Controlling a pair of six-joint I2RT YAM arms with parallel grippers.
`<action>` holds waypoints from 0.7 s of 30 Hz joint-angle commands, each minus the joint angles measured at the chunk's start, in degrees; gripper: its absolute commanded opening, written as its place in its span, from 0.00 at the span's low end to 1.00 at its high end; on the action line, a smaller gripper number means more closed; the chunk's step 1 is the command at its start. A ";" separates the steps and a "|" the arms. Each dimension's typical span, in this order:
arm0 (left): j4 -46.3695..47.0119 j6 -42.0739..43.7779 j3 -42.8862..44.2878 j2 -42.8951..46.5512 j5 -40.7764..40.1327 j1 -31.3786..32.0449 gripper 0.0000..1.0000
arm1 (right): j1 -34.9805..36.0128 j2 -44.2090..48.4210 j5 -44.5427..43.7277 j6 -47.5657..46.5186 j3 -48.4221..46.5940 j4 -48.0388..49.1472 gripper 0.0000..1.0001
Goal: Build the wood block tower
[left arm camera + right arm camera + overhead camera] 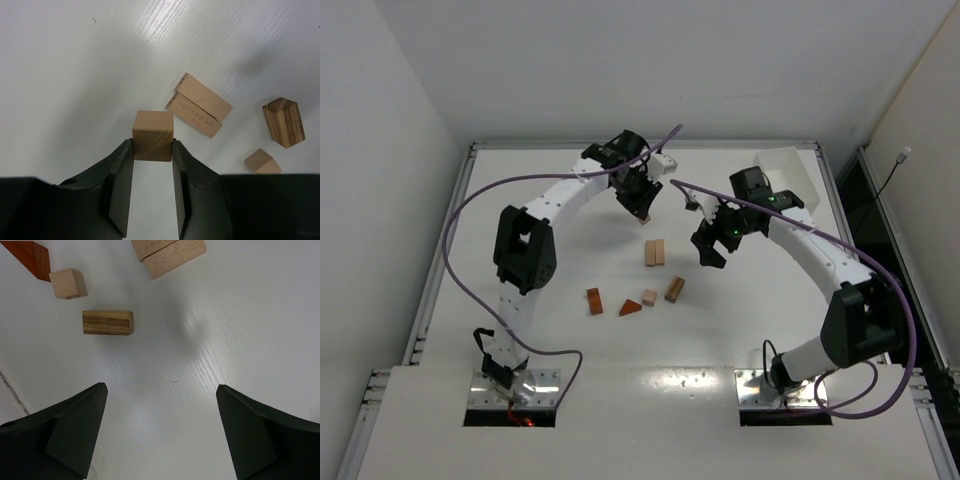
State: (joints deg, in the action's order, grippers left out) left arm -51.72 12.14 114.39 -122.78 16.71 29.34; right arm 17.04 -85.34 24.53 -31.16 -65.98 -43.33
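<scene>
Left fingers (120,172) clamp one tan cube (153,136) by its sides, just beside two touching tan bricks (200,105). Right fingers (75,432) are spread wide, holding nothing. Ahead of them on the table (240,330) lie one striped brick (108,322), one small tan block (68,283), one reddish-brown wedge (630,308) and one reddish-brown block (594,301).

On the white table (550,330), two light tan rectangular wood bricks (655,252) lie side by side, touching. Nearer the bases sit a darker tan brick (675,289), a small tan cube (649,298), a reddish-brown wedge (630,308) and a reddish-brown brick (594,301). The left gripper (643,208) hangs beyond the pair, a small tan wood block (646,216) at its tip. The right gripper (708,250) hangs just right of the pair. A white rectangular box (788,178) stands at the far right.
</scene>
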 commanded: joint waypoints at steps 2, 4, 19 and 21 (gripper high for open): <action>-6.80 3.15 8.29 -4.65 0.43 2.03 0.21 | -1.48 2.72 3.33 0.57 1.11 1.58 0.89; -7.60 3.85 8.92 -5.19 -0.19 2.56 0.21 | -2.09 2.72 3.85 0.57 1.11 1.58 0.89; -11.90 11.67 11.11 -8.00 -1.95 6.34 0.21 | -4.21 2.72 4.38 0.57 1.64 1.58 0.89; -12.52 12.64 11.64 -8.61 -0.63 6.34 0.21 | -4.81 3.25 4.38 0.57 1.64 1.58 0.89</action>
State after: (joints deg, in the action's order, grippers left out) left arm -62.54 21.45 123.17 -129.95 14.22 35.18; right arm 13.08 -84.38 26.24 -30.98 -64.40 -43.11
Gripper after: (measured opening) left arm 0.284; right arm 0.883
